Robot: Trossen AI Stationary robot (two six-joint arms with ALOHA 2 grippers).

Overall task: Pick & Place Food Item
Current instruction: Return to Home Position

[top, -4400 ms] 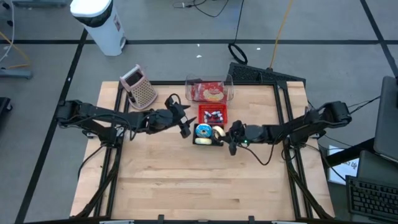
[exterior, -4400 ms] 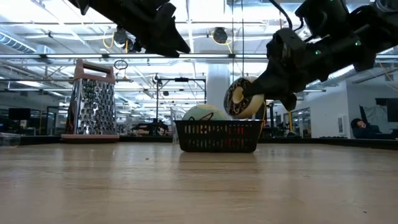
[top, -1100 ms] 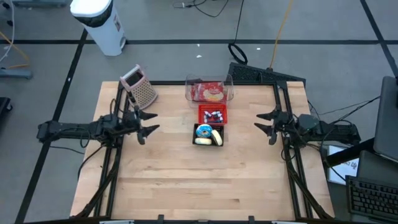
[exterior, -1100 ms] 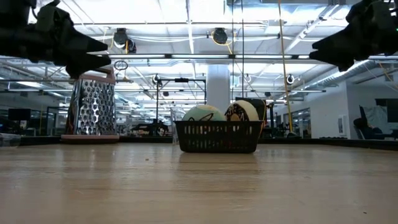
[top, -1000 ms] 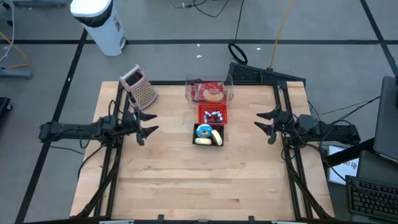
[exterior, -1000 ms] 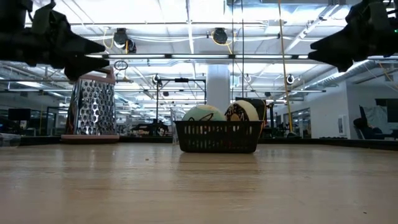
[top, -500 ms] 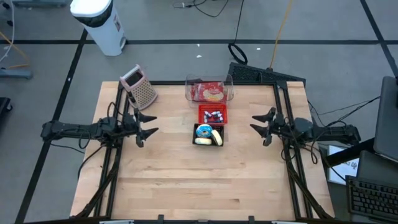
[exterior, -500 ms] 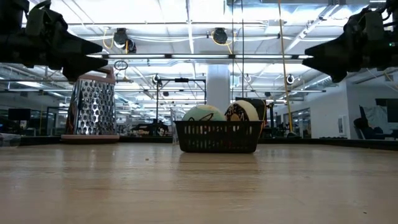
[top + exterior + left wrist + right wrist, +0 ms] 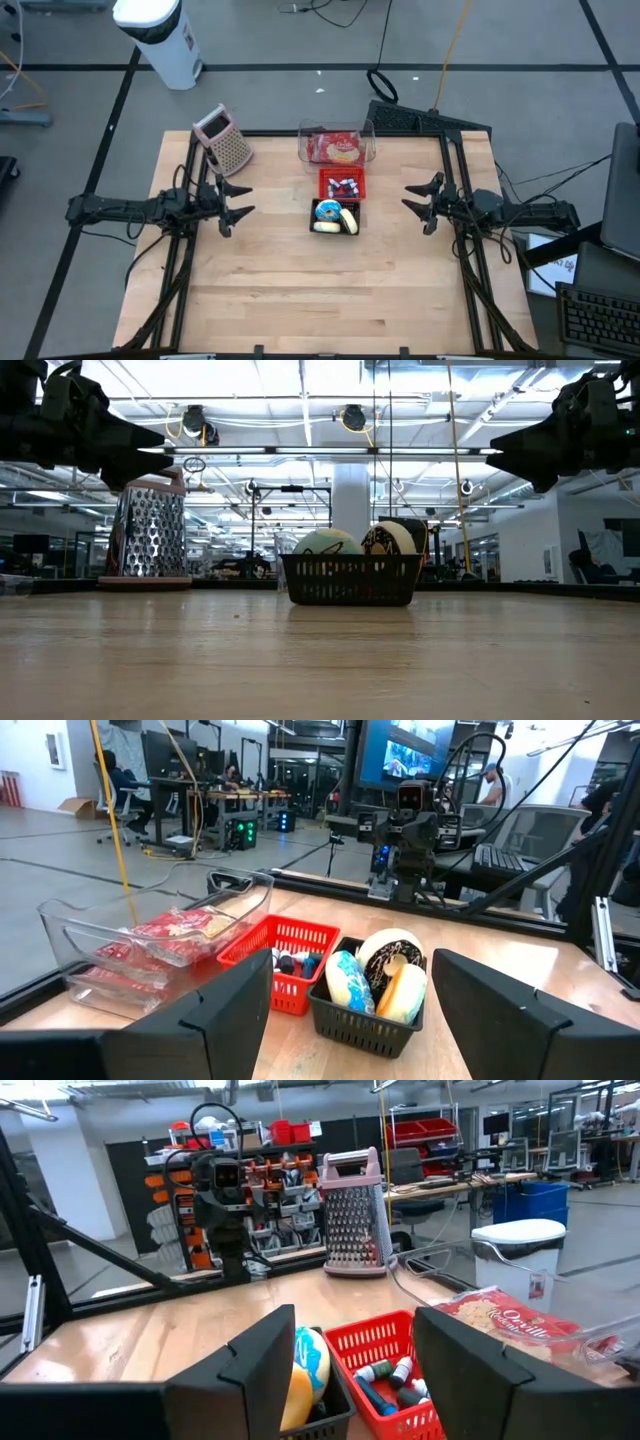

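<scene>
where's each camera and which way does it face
High view: overhead, straight down on the table; left end effector and right end effector open at opposite sides.
Low view: table-top height, level across to the black bin and grater; end effectors in the upper corners.
Left wrist view: on the left wrist, facing the bin and right arm; own fingers frame it.
Right wrist view: on the right wrist, facing the left arm; own fingers show.
Shared: both wrist views see the bin and red basket from opposite sides.
</scene>
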